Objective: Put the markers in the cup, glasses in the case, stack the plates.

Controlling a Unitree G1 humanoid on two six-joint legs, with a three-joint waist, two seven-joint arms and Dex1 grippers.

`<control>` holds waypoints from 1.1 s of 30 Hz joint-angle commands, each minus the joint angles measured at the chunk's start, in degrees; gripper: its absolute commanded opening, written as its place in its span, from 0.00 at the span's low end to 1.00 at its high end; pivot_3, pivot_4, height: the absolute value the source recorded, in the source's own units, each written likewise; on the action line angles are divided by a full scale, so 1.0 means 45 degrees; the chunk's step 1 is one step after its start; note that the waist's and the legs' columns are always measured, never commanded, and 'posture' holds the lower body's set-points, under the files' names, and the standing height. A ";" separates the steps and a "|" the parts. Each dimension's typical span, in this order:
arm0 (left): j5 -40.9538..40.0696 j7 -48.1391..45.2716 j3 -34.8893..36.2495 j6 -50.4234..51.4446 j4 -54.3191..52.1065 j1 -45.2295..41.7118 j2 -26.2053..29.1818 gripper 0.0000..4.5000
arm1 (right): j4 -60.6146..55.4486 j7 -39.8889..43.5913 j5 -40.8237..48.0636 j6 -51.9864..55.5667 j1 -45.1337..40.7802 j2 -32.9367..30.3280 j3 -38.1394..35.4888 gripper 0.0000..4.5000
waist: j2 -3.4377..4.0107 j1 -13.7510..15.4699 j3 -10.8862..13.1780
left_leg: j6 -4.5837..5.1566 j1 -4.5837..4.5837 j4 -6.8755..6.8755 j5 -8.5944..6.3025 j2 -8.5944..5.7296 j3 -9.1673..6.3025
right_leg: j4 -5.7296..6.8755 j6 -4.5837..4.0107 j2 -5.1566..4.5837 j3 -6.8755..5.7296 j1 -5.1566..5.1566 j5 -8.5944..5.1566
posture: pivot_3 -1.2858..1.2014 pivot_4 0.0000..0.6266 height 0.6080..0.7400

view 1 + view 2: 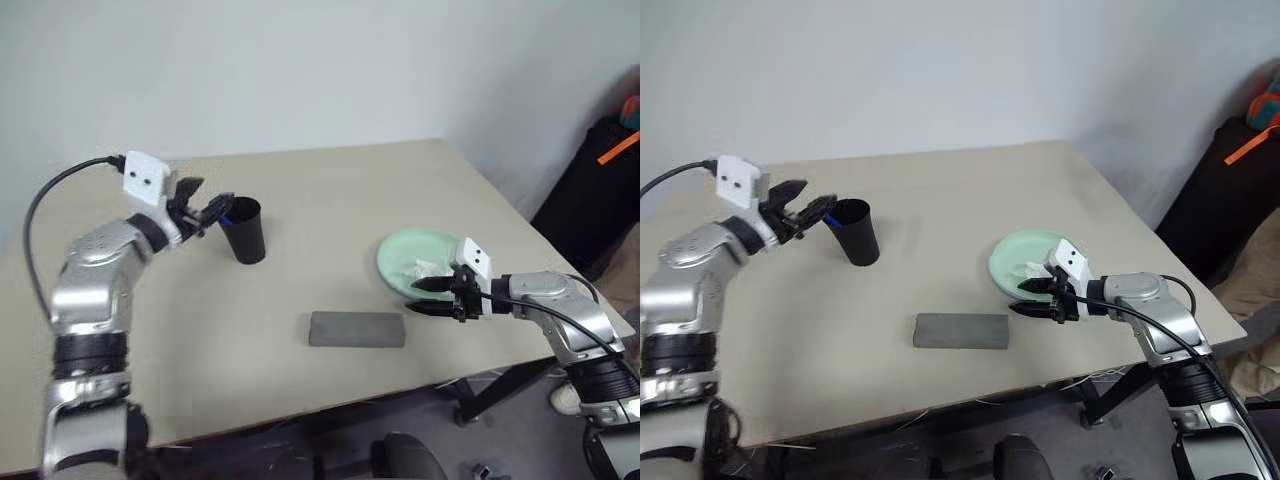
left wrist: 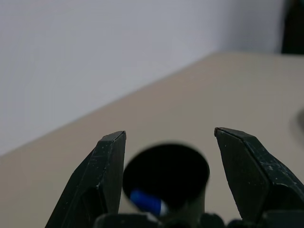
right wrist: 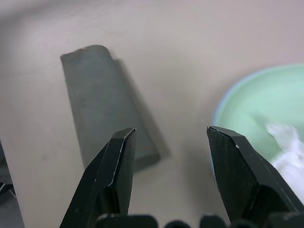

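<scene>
A: What stands on the table (image 1: 330, 190)?
B: The cup (image 1: 244, 231) at the left, the case (image 1: 356, 329) lying flat near the front edge, the mint green plate (image 1: 405, 256) at the right.
A: Where is passage free?
B: Between cup and plate, bare tabletop; behind all three, a broad bare band up to the far edge.

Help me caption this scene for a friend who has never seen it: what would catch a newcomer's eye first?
Likely the left gripper, open right beside the rim of the black cup at the table's left, with a blue-capped marker inside the cup. Next, the mint green plate with crumpled white tissue near the right edge, where the open right gripper hovers. Between them lies the closed grey case.
</scene>
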 commanded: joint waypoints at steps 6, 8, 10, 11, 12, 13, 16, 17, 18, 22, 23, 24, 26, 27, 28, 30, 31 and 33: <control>-0.1863 -0.3635 0.2738 0.1485 -0.1931 0.3772 0.3005 0.69 | -0.0575 0.0172 0.0410 -0.0094 0.0103 -0.0826 -0.1049 0.57 | 0.0009 0.0034 0.0006 | -0.0055 -0.0002 -0.0003 -0.0029 0.0011 -0.0002 | -0.0007 -0.0007 -0.0010 -0.0014 -0.0007 -0.0007 | 0.52 0.00 1.00; -0.1926 -0.4041 0.3157 0.1516 -0.1989 0.4727 0.3236 0.69 | -0.0531 0.0231 0.0519 -0.0088 0.0039 -0.0949 -0.1197 0.57 | 0.0009 0.0058 0.0006 | -0.0058 -0.0006 -0.0004 -0.0030 0.0009 -0.0003 | -0.0009 -0.0032 -0.0024 -0.0021 -0.0010 -0.0024 | 0.52 0.00 1.00; -0.1972 -0.4260 0.3390 0.1543 -0.2137 0.5361 0.3256 0.69 | -0.0466 0.0284 0.0580 -0.0103 -0.0028 -0.1034 -0.1260 0.57 | 0.0011 0.0066 0.0008 | -0.0060 -0.0002 -0.0003 -0.0031 0.0010 -0.0002 | -0.0009 -0.0036 -0.0030 -0.0022 -0.0007 -0.0025 | 0.52 0.00 1.00; -0.2048 -0.4292 0.3548 0.1588 -0.2289 0.5688 0.3139 0.69 | -0.0410 0.0315 0.0598 -0.0117 -0.0081 -0.1063 -0.1283 0.57 | 0.0012 0.0071 0.0008 | -0.0060 -0.0001 -0.0004 -0.0030 0.0009 0.0000 | -0.0010 -0.0037 -0.0032 -0.0021 -0.0009 -0.0025 | 0.52 0.00 1.00; -0.2119 -0.4342 0.3701 0.1600 -0.2383 0.5968 0.3047 0.69 | -0.0430 0.0308 0.0614 -0.0090 -0.0118 -0.1060 -0.1281 0.57 | 0.0011 0.0076 0.0008 | -0.0059 -0.0001 -0.0004 -0.0030 0.0009 -0.0002 | -0.0007 -0.0038 -0.0035 -0.0023 -0.0009 -0.0025 | 0.52 0.00 1.00; -0.2199 -0.4378 0.3823 0.1617 -0.2573 0.6317 0.2932 0.69 | -0.0383 0.0349 0.0623 -0.0108 -0.0164 -0.1079 -0.1295 0.57 | 0.0012 0.0069 0.0008 | -0.0059 -0.0001 -0.0004 -0.0031 0.0011 -0.0003 | -0.0007 -0.0040 -0.0036 -0.0026 -0.0010 -0.0025 | 0.52 0.00 1.00; -0.2258 -0.4427 0.4024 0.1648 -0.3089 0.7208 0.2794 0.69 | -0.0374 0.0438 0.0661 -0.0114 -0.0234 -0.1079 -0.1308 0.57 | 0.0013 0.0062 0.0009 | -0.0060 -0.0003 -0.0012 -0.0032 0.0013 0.0001 | -0.0003 -0.0041 -0.0040 -0.0022 -0.0024 -0.0023 | 0.52 0.00 1.00; -0.2323 -0.4426 0.4135 0.1669 -0.3228 0.7413 0.2759 0.69 | -0.0394 0.0456 0.0672 -0.0103 -0.0247 -0.1071 -0.1300 0.57 | 0.0013 0.0055 0.0009 | -0.0060 -0.0004 -0.0016 -0.0032 0.0013 0.0001 | -0.0003 -0.0041 -0.0042 -0.0022 -0.0027 -0.0023 | 0.52 0.00 1.00; -0.2375 -0.4456 0.4259 0.1647 -0.3265 0.7567 0.2749 0.69 | -0.0461 0.0434 0.0682 -0.0053 -0.0264 -0.1039 -0.1274 0.57 | 0.0012 0.0053 0.0008 | -0.0061 -0.0004 -0.0020 -0.0032 0.0013 0.0002 | -0.0004 -0.0041 -0.0042 -0.0023 -0.0032 -0.0024 | 0.52 0.00 1.00; -0.2481 -0.4536 0.4526 0.1641 -0.3456 0.7971 0.2747 0.69 | -0.0629 0.0401 0.0722 0.0071 -0.0303 -0.0939 -0.1190 0.57 | 0.0013 0.0076 0.0009 | -0.0062 -0.0015 -0.0029 -0.0032 0.0017 0.0000 | -0.0003 -0.0041 -0.0037 -0.0030 -0.0046 -0.0024 | 0.52 0.00 1.00; -0.2540 -0.4516 0.4575 0.1739 -0.3627 0.8067 0.2733 0.69 | -0.0645 0.0443 0.0758 0.0060 -0.0281 -0.0951 -0.1206 0.57 | 0.0013 0.0073 0.0009 | -0.0061 -0.0019 -0.0029 -0.0032 0.0017 0.0001 | -0.0003 -0.0041 -0.0037 -0.0030 -0.0051 -0.0024 | 0.52 0.00 1.00; -0.2574 -0.4537 0.4637 0.1791 -0.3706 0.8151 0.2734 0.69 | -0.0707 0.0444 0.0786 0.0083 -0.0258 -0.0946 -0.1203 0.57 | 0.0015 0.0072 0.0009 | -0.0061 -0.0023 -0.0029 -0.0032 0.0017 0.0004 | -0.0003 -0.0041 -0.0037 -0.0028 -0.0055 -0.0023 | 0.52 0.00 1.00; -0.2648 -0.4518 0.4720 0.1925 -0.3853 0.8293 0.2753 0.69 | -0.0815 0.0453 0.0851 0.0135 -0.0228 -0.0952 -0.1229 0.57 | 0.0015 0.0073 0.0009 | -0.0062 -0.0024 -0.0029 -0.0032 0.0017 0.0010 | -0.0003 -0.0041 -0.0039 -0.0025 -0.0057 -0.0024 | 0.52 0.00 1.00; -0.2700 -0.4506 0.4752 0.1994 -0.3960 0.8363 0.2753 0.69 | -0.0843 0.0467 0.0883 0.0146 -0.0219 -0.0958 -0.1254 0.57 | 0.0015 0.0073 0.0009 | -0.0062 -0.0024 -0.0029 -0.0032 0.0016 0.0011 | -0.0004 -0.0041 -0.0039 -0.0024 -0.0058 -0.0023 | 0.52 0.00 1.00; -0.2750 -0.4457 0.4752 0.2085 -0.4073 0.8393 0.2754 0.69 | -0.0858 0.0476 0.0903 0.0150 -0.0217 -0.0962 -0.1278 0.57 | 0.0015 0.0071 0.0009 | -0.0061 -0.0024 -0.0029 -0.0032 0.0016 0.0013 | -0.0003 -0.0041 -0.0039 -0.0022 -0.0059 -0.0024 | 0.52 0.00 1.00; -0.2799 -0.4411 0.4672 0.2192 -0.4153 0.8386 0.2775 0.69 | -0.0848 0.0400 0.0898 0.0132 -0.0222 -0.0903 -0.1281 0.57 | 0.0015 0.0075 0.0009 | -0.0061 -0.0024 -0.0029 -0.0032 0.0016 0.0014 | -0.0003 -0.0041 -0.0038 -0.0022 -0.0060 -0.0023 | 0.52 0.00 1.00; -0.2813 -0.4367 0.4580 0.2252 -0.4162 0.8334 0.2776 0.69 | -0.0864 0.0307 0.0909 0.0144 -0.0195 -0.0847 -0.1287 0.57 | 0.0015 0.0075 0.0009 | -0.0060 -0.0024 -0.0029 -0.0032 0.0016 0.0013 | -0.0003 -0.0041 -0.0038 -0.0023 -0.0059 -0.0023 | 0.52 0.00 1.00; -0.2810 -0.4345 0.4436 0.2328 -0.4132 0.8244 0.2795 0.69 | -0.1003 0.0146 0.0944 0.0213 -0.0098 -0.0755 -0.1283 0.57 | 0.0015 0.0071 0.0009 | -0.0060 -0.0023 -0.0029 -0.0032 0.0016 0.0015 | -0.0002 -0.0041 -0.0035 -0.0021 -0.0059 -0.0023 | 0.52 0.00 1.00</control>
